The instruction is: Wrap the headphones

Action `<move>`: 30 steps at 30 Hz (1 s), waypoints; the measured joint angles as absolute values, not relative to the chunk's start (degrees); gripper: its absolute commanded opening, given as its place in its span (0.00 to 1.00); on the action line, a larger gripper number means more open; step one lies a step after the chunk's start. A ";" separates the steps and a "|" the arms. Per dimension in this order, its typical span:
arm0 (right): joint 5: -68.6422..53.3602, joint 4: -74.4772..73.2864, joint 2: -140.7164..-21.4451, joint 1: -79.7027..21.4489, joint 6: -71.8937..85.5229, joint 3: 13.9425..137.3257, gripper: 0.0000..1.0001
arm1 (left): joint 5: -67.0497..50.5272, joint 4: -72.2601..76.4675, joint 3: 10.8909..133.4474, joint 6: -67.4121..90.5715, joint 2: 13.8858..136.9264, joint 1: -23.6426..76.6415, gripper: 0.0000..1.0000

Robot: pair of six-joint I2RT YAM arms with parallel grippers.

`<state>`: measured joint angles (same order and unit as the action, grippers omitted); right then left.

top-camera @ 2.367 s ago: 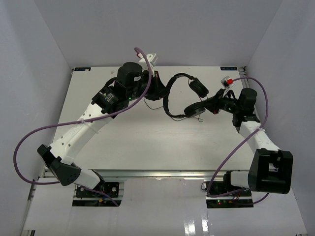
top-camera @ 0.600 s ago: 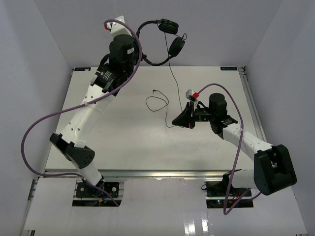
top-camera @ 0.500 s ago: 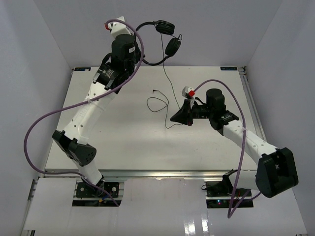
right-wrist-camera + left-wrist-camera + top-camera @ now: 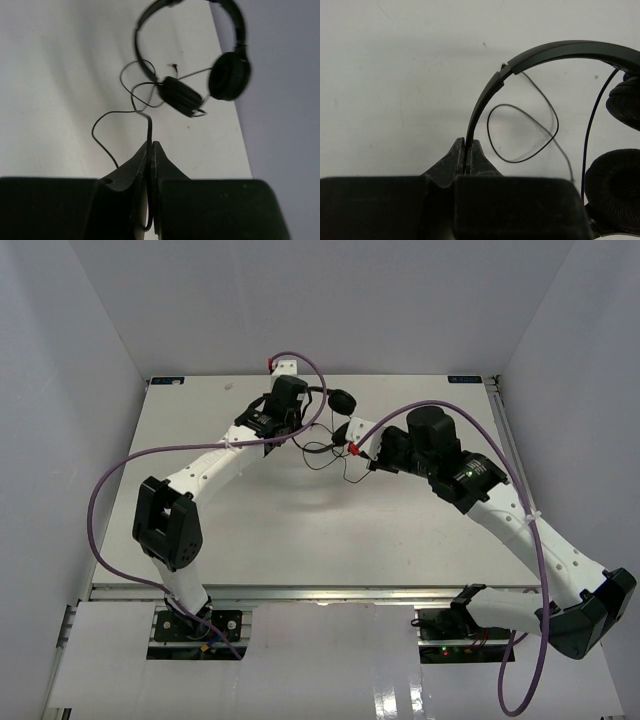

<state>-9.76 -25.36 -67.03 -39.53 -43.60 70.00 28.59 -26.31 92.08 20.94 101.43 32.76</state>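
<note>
A: The right hand (image 4: 150,145) has snapped shut on the cord (image 4: 149,129) — and swung in close.

B: Beyond it, the left hand (image 4: 468,146), clamped on the headband (image 4: 482,107), has lowered the headphones (image 4: 229,75) over the tabletop (image 4: 395,75) — looping can begin, I reckon.

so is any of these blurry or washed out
right wrist: the small black on-ear headphones look smeared and soft; left wrist: their thin curved headband is crisp against the pale surface; top external: light is even, with glare streaks on the glossy white near ledge.
</note>
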 measured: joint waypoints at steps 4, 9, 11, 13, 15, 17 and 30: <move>-2.01 -25.10 -67.81 -39.41 -47.89 72.13 0.08 | 24.61 -25.37 85.15 20.31 101.38 33.52 0.00; 4.78 -23.05 -69.41 -39.40 -51.32 72.29 0.08 | 18.91 -24.77 77.98 17.80 99.78 35.46 0.00; 6.33 -22.10 -70.19 -39.38 -51.94 72.28 0.08 | 16.38 -24.85 76.10 16.12 98.28 36.23 0.00; 7.55 -21.04 -70.98 -39.38 -52.48 72.21 0.08 | 14.20 -24.97 75.00 14.47 96.51 36.95 0.00; 8.34 -19.43 -71.62 -39.04 -52.80 71.68 0.08 | 12.33 -24.80 73.99 13.10 94.26 37.83 0.00; 8.76 -18.33 -71.99 -38.41 -52.90 70.90 0.08 | 10.41 -24.80 72.97 11.87 91.79 38.62 0.00; -9.07 -16.41 -77.19 -23.52 -41.41 69.64 0.08 | -1.43 -24.54 67.67 9.52 77.17 42.57 0.00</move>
